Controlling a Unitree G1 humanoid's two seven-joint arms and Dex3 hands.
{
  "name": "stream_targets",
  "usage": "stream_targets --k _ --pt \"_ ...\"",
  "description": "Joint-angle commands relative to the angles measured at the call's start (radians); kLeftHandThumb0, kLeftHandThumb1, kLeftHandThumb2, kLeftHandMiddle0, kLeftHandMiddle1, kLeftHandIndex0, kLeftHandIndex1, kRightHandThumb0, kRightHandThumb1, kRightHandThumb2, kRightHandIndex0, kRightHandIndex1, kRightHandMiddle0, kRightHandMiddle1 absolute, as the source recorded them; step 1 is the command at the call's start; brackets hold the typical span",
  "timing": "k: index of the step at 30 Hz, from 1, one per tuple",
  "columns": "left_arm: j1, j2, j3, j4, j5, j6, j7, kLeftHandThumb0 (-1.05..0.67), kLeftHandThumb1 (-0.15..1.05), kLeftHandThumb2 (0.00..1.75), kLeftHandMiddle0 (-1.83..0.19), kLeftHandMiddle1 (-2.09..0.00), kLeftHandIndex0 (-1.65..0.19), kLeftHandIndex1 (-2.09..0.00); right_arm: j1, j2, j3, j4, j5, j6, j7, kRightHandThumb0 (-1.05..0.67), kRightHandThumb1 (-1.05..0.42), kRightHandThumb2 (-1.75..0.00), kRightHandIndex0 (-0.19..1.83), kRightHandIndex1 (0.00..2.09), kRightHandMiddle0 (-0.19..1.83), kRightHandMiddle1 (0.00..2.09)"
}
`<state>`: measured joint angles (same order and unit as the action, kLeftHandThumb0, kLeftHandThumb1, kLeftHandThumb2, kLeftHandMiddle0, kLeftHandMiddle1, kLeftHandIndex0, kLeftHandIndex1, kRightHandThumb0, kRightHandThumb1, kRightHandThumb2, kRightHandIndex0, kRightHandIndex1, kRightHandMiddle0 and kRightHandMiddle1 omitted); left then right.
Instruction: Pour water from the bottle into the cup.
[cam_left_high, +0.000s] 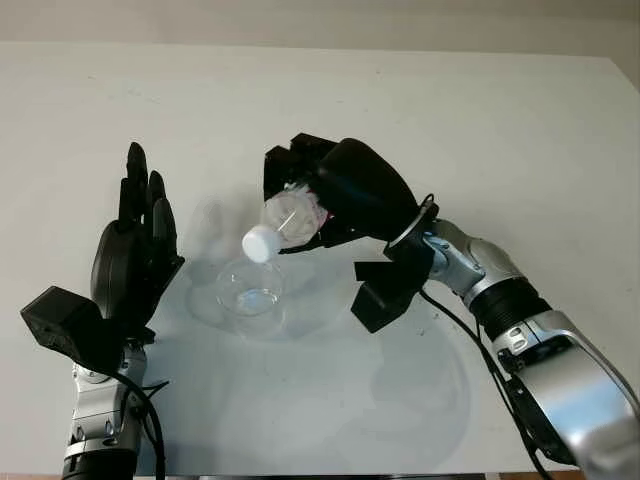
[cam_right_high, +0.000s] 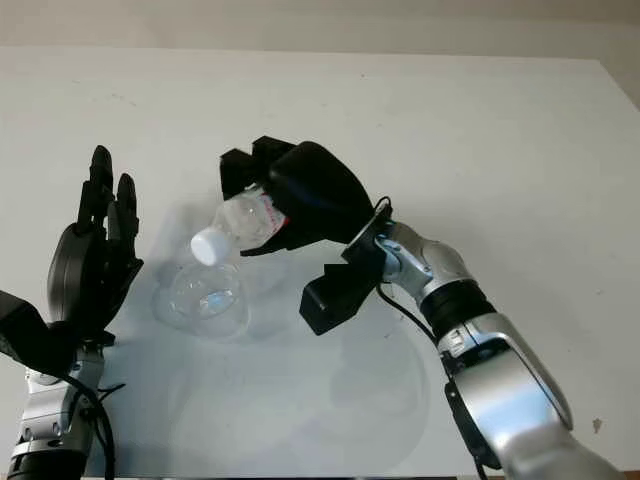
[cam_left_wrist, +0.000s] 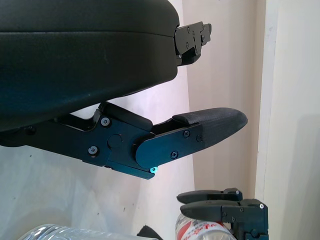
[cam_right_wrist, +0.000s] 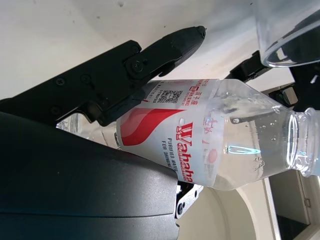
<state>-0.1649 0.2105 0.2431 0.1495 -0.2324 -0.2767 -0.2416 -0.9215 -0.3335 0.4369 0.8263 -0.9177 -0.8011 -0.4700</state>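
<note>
right hand (cam_left_high: 335, 200) is gripping the bottle (cam_left_high: 285, 222), tipping it over the cup (cam_left_high: 250, 288) with the white cap (cam_left_high: 259, 243) seemingly on; no pouring yet. left hand (cam_left_high: 135, 255) is waiting open at the cup's nine o'clock.

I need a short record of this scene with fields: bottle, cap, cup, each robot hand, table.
bottle: clear plastic bottle, red-and-white label, tilted with its neck down over the cup
cap: white cap, on the bottle
cup: clear cup, upright on the table
right robot hand: shut on the bottle
left robot hand: open, left of the cup
table: white table
</note>
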Motion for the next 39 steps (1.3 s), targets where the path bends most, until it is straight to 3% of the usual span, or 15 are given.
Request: stream_targets --k 1,9,15,18,20,23,26,39 --pt "0.000 0.000 -0.001 -0.004 0.004 -0.007 0.003 -0.75 1.05 0.68 0.19 0.00 0.19 0.00 -0.034 -0.014 0.018 0.004 -0.012 0.015 -0.027 -0.39 -1.04 -0.06 1.20 2.09 0.94 2.09" --pt "-0.003 -0.002 -0.005 0.000 0.000 -0.003 0.001 -0.75 1.05 0.69 0.19 0.00 0.19 0.00 -0.077 -0.047 0.094 0.009 -0.103 0.047 -0.169 -0.40 -1.05 -0.09 1.17 2.09 0.90 2.09" --pt "-0.002 -0.005 -0.006 -0.002 0.004 -0.004 0.008 -0.75 1.05 0.69 0.19 0.00 0.19 0.00 -0.126 -0.090 0.168 -0.044 -0.257 0.136 -0.396 -0.44 -1.05 -0.18 1.21 2.09 0.88 2.09" --pt "-0.001 -0.005 -0.007 -0.003 0.004 -0.006 0.009 -0.75 1.05 0.69 0.19 0.00 0.19 0.00 -0.154 -0.100 0.194 -0.046 -0.301 0.164 -0.492 -0.45 -1.05 -0.14 1.22 2.09 0.90 2.09" --pt "-0.002 -0.006 -0.008 -0.003 -0.004 -0.002 0.003 -0.75 1.05 0.69 0.19 0.00 0.19 0.00 -0.173 -0.104 0.213 -0.032 -0.321 0.166 -0.552 -0.45 -1.05 -0.11 1.22 2.09 0.79 2.09" --pt "-0.002 -0.006 -0.008 0.000 -0.003 -0.005 0.002 -0.75 1.05 0.69 0.19 0.00 0.19 0.00 -0.201 -0.109 0.247 -0.010 -0.357 0.181 -0.635 -0.47 -1.02 -0.06 1.18 2.09 0.63 1.89" --pt "-0.002 -0.007 -0.008 0.000 -0.002 -0.003 0.002 -0.75 1.05 0.69 0.19 0.00 0.19 0.00 -0.223 -0.113 0.278 0.003 -0.388 0.207 -0.692 -0.50 -1.00 -0.05 1.16 2.09 0.62 1.72" --pt "-0.011 -0.015 -0.008 0.014 0.003 -0.019 0.008 -0.75 1.05 0.68 0.19 0.00 0.19 0.00 -0.253 -0.103 0.354 0.039 -0.415 0.260 -0.784 -0.51 -0.95 -0.05 1.15 2.09 0.55 1.52"
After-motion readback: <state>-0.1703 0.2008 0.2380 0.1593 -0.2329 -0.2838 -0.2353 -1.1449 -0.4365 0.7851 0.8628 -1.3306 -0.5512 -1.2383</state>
